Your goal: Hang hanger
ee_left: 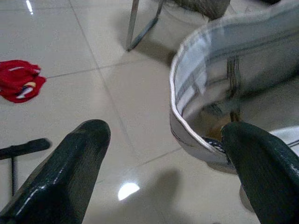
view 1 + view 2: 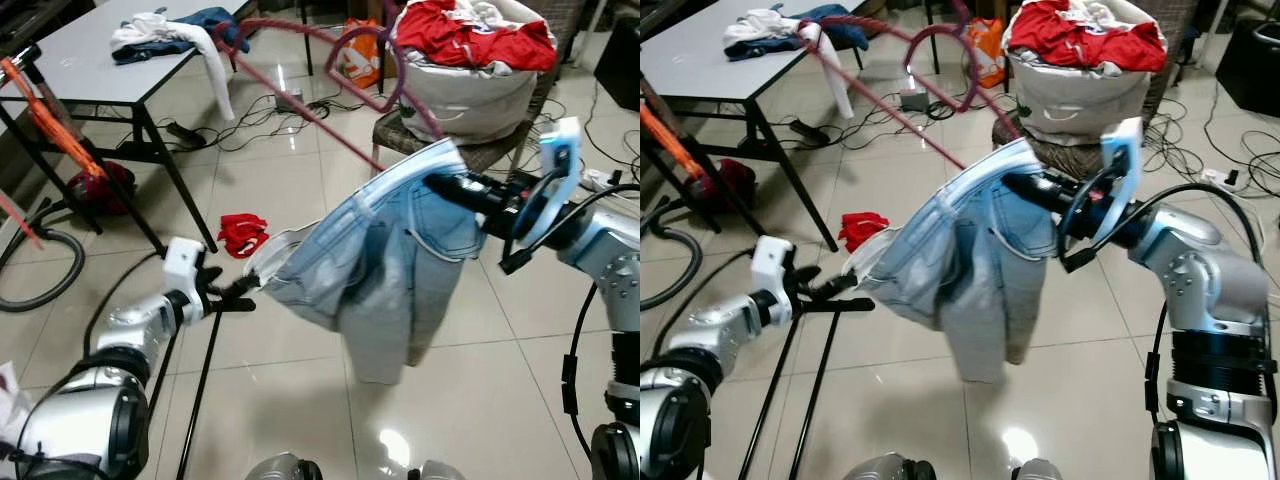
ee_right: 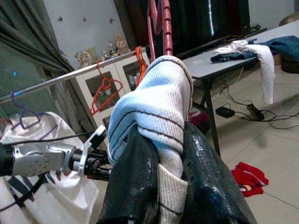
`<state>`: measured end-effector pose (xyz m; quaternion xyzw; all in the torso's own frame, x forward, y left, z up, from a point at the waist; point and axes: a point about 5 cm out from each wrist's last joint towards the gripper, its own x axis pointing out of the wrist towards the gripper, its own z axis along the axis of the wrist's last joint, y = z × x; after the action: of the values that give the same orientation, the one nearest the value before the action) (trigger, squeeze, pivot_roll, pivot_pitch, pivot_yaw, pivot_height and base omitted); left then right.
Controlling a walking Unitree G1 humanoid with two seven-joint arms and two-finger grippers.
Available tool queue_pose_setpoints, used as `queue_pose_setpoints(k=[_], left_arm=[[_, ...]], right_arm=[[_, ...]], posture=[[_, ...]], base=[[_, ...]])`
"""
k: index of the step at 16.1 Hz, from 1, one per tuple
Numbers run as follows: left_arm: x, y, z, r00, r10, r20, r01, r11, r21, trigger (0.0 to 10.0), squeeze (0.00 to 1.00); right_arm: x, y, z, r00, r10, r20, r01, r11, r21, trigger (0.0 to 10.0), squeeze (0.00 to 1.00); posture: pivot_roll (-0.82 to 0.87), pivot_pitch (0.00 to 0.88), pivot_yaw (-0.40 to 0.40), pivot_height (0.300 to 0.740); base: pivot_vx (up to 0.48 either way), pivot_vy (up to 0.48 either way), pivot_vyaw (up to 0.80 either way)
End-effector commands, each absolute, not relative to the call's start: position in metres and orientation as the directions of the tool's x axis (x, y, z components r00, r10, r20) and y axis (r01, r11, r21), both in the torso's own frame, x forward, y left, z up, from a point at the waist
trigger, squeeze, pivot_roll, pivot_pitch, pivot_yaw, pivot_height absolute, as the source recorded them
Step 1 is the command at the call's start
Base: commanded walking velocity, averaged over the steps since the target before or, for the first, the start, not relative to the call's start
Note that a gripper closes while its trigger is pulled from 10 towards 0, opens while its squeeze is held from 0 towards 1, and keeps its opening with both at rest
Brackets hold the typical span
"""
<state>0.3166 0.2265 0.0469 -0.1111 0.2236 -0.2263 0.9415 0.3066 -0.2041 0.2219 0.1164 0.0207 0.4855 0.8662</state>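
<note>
Pale blue jeans [image 2: 380, 270] hang in the air in front of me, draped on a dark red hanger [image 2: 330, 115] whose bar slants up toward the table. My right gripper [image 2: 455, 192] is shut on the bunched waistband [image 3: 159, 107], and the red hanger [image 3: 161, 28] rises just behind it. My left gripper [image 2: 236, 296] is open at the garment's lower left end. In the left wrist view one of its fingers [image 1: 261, 168] touches the white inner waistband [image 1: 187, 93], while the other finger [image 1: 70, 172] stands apart from it.
A grey table [image 2: 90, 60] with clothes stands at the back left. A chair with a full laundry bag [image 2: 470, 70] is behind the jeans. A red cloth [image 2: 242, 233], cables and black rack legs [image 2: 200, 380] lie on the tiled floor. A metal clothes rail [image 3: 70, 77] holds orange hangers [image 3: 105, 93].
</note>
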Motion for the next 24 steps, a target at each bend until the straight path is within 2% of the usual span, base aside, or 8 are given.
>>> queue_pose_setpoints(k=[1,4,8,13,14,16,18,24], left_arm=[[0.317,0.231,0.050,0.805,-0.480,-0.349,0.360,0.862,-0.357,10.0,0.00],[0.316,0.214,0.049,0.755,-0.588,-0.290,0.440,0.783,-0.441,10.0,0.00],[0.321,0.207,0.055,0.745,-0.620,-0.246,0.484,0.756,-0.441,10.0,0.00],[0.321,0.196,0.064,0.640,-0.747,-0.179,0.634,0.645,-0.426,10.0,0.00],[0.318,0.189,0.065,0.552,-0.812,-0.190,0.709,0.577,-0.405,10.0,0.00],[0.316,0.186,0.063,0.499,-0.840,-0.215,0.745,0.542,-0.389,10.0,0.00],[0.305,0.176,0.060,0.311,-0.917,-0.250,0.845,0.387,-0.369,10.0,0.00],[0.307,0.168,0.062,0.292,-0.919,-0.266,0.877,0.368,-0.310,10.0,0.00]], right_arm=[[0.305,-0.202,0.247,0.490,0.856,0.164,-0.869,0.467,0.161,10.0,0.00],[0.303,-0.202,0.250,0.482,0.860,0.169,-0.873,0.456,0.172,10.0,0.00],[0.304,-0.203,0.243,0.496,0.860,0.123,-0.863,0.472,0.180,10.0,0.00],[0.304,-0.202,0.236,0.486,0.869,0.093,-0.864,0.461,0.203,10.0,0.00],[0.304,-0.197,0.236,0.455,0.887,0.077,-0.879,0.434,0.197,10.0,0.00],[0.303,-0.195,0.236,0.434,0.899,0.066,-0.889,0.415,0.192,10.0,0.00],[0.303,-0.193,0.236,0.412,0.911,0.025,-0.900,0.402,0.171,10.0,0.00],[0.300,-0.180,0.246,0.361,0.931,0.044,-0.925,0.352,0.142,10.0,0.00]], posture=[[-0.21,0.000,0.145,0.740],[-0.22,0.000,0.144,0.740],[-0.22,0.000,0.142,0.740],[-0.21,0.000,0.143,0.740],[-0.21,0.000,0.144,0.740],[-0.21,0.000,0.146,0.740],[-0.21,0.000,0.146,0.740],[-0.21,0.000,0.144,0.740]], base=[[0.000,0.000,0.00],[0.000,0.000,0.00],[0.000,0.000,0.00],[0.000,0.000,0.00],[0.000,0.000,0.00],[0.000,0.000,0.00],[0.000,0.000,0.00],[0.000,0.000,0.00]])
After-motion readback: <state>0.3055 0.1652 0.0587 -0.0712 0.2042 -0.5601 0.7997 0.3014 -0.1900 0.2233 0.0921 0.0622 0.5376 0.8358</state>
